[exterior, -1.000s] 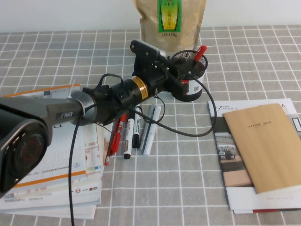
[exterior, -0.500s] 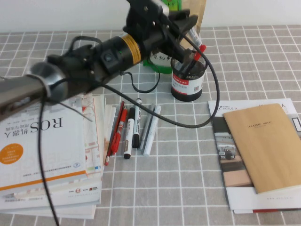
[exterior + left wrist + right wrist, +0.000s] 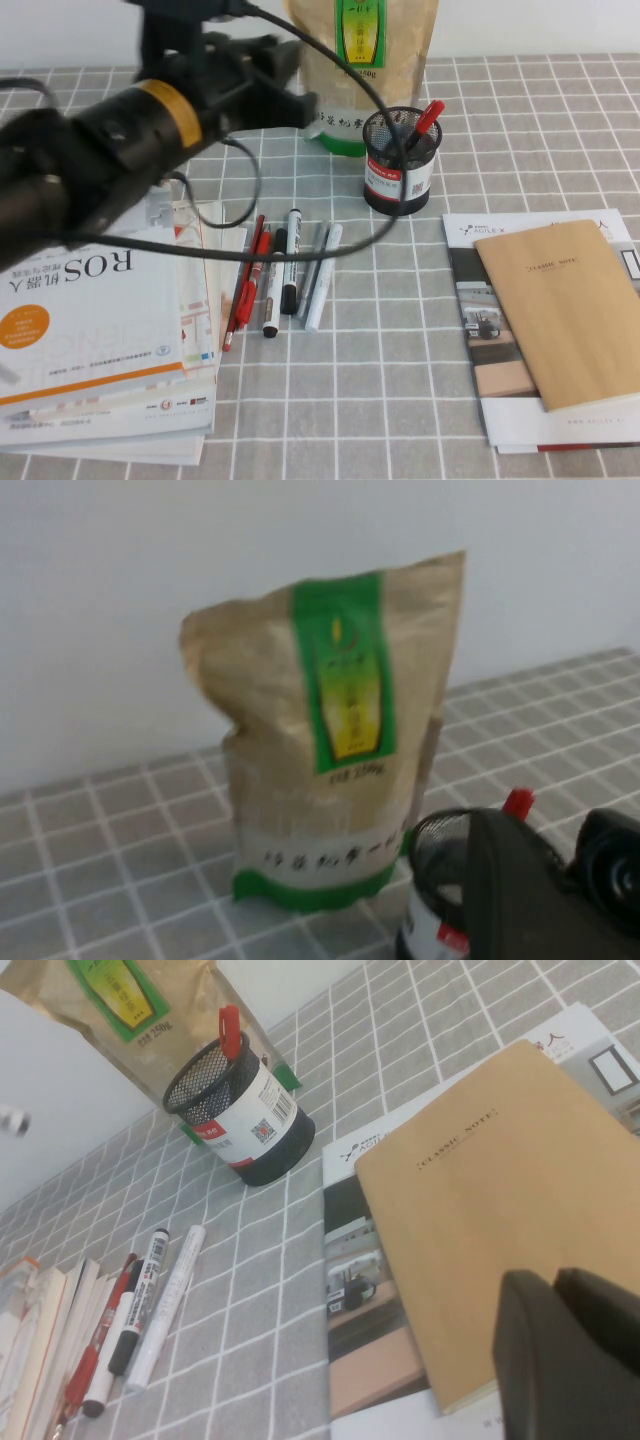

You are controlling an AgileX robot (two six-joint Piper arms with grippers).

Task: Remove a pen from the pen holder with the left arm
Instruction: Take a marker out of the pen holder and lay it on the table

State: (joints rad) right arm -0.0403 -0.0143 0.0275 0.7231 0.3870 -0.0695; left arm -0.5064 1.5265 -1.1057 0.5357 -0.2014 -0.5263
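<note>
Left hand (image 3: 290, 80): mine, raised above the bench (image 3: 400, 380), in front of the paper bag (image 3: 365, 50), left of the pen holder (image 3: 400, 165) and clear of it. It is blurred; I cannot tell if it is wide or narrow, but it is carrying a pen.
Red pen (image 3: 427, 112): stands in the mesh holder, only its top showing.
Right hand (image 3: 558, 1350): over the brown notebook (image 3: 500, 1190), cut off by the frame edge, closed, empty.
Loose markers (image 3: 290, 270): lying on the bench beside the books (image 3: 100, 320).

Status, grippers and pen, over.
Left gripper high beside bag, holding a pen. Right gripper shut, near notebook. Red pen in pen holder. Cable hangs beside it.
</note>
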